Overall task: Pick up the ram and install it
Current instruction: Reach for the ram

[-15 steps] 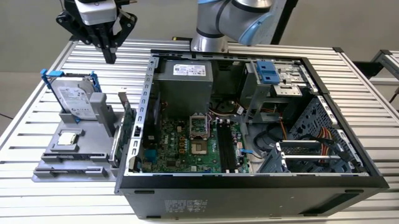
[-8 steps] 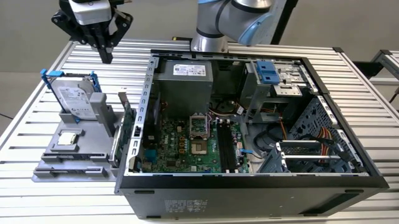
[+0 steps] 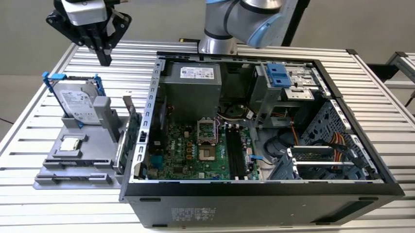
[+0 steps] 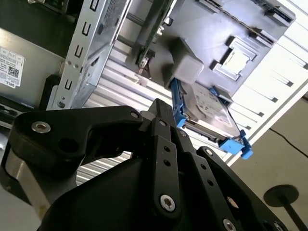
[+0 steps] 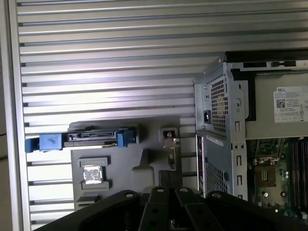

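Note:
My gripper (image 3: 104, 60) hangs high over the slatted table at the exterior view's upper left, behind the grey parts fixture (image 3: 77, 160). Its two black fingers lie pressed together with nothing between them, as the second wrist view (image 4: 160, 107) also shows. The fixture and table lie well below it in the first wrist view (image 5: 168, 179). The ram is hidden; I cannot pick it out on the fixture or in the case. The open computer case (image 3: 259, 191) lies to the exterior view's right of the fixture. Black memory slots (image 3: 236, 151) run along its green motherboard (image 3: 188, 150).
A hard drive in a blue bracket (image 3: 77, 99) stands upright on the fixture, with a processor chip (image 3: 70, 144) in front of it. A green card with a metal bracket (image 3: 133, 130) stands between fixture and case. The arm's base (image 3: 219, 29) rises behind the case.

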You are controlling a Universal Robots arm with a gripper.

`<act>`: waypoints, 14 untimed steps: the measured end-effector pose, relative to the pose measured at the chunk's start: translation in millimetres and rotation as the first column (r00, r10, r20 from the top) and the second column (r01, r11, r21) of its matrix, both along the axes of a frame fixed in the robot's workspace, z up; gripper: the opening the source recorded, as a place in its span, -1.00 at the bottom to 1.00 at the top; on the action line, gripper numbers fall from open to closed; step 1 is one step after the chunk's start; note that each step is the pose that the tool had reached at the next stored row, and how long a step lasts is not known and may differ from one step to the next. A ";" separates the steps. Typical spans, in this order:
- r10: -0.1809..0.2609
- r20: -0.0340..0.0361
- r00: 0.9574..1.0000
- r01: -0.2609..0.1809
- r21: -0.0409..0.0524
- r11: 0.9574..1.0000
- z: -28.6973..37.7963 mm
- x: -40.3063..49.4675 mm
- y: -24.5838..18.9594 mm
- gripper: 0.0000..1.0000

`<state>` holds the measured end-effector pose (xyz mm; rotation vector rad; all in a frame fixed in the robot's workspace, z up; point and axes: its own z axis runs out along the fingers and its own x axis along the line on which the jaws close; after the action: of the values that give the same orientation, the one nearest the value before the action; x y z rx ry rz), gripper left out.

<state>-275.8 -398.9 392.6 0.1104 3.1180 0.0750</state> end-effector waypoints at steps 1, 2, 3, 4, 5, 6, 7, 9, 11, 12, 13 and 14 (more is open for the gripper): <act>0.000 0.000 1.000 0.000 0.000 1.000 0.0 -1.9 -0.1 -1.00; 0.000 0.000 1.000 0.000 0.000 1.000 0.0 -4.0 -0.1 -1.00; 0.000 0.000 1.000 0.000 0.000 1.000 0.0 -6.2 -0.2 -1.00; 0.000 0.000 1.000 0.000 0.000 1.000 0.0 -8.4 -0.4 -1.00; 0.000 0.000 1.000 0.000 0.000 1.000 0.0 -10.6 -0.8 -1.00; 0.000 0.000 1.000 0.000 0.000 1.000 0.0 -12.8 -1.2 -1.00; 0.000 0.000 1.000 0.000 0.000 1.000 0.0 -15.1 -1.7 -1.00; 0.000 0.000 1.000 0.000 0.000 1.000 0.0 -20.1 -2.7 -1.00; 0.000 0.000 1.000 0.000 0.000 1.000 0.0 -24.8 -3.6 -1.00; 0.000 0.000 1.000 0.000 0.000 1.000 0.0 -26.7 -4.0 -1.00; 0.000 0.000 1.000 0.000 0.000 1.000 0.0 -28.4 -4.3 -1.00; 0.000 0.000 1.000 0.000 0.000 1.000 0.0 -30.2 -4.5 -1.00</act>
<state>-306.0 -403.4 392.6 0.1104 3.1181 0.0749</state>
